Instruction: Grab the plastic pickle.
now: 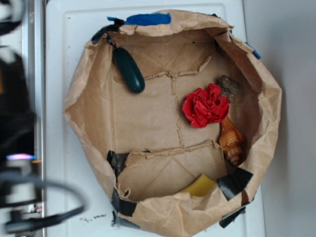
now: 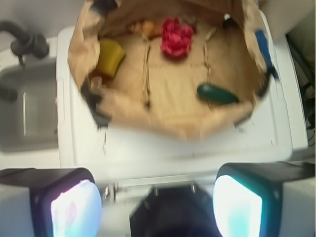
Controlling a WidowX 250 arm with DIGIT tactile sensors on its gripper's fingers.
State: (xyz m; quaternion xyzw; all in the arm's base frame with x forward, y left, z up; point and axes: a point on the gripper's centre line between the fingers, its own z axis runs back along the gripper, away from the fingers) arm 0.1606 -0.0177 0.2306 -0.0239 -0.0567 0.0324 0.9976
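Observation:
The plastic pickle (image 1: 129,70) is a glossy dark teal-green oblong lying inside the brown paper bag tray (image 1: 89,118), near its upper left corner. In the wrist view the pickle (image 2: 217,94) lies at the right of the tray floor, well ahead of me. My gripper (image 2: 157,207) is open and empty, its two pale pads wide apart at the bottom of the wrist view, above the white surface outside the tray. In the exterior view only a dark blur of the arm shows at the left edge.
A red flower (image 1: 206,105), a brown ridged seashell (image 1: 231,140), a flat yellow piece (image 1: 200,186) and a grey-brown lump (image 1: 228,86) also lie in the tray. The tray walls stand up all around. A grey sink (image 2: 24,113) is at the left of the wrist view.

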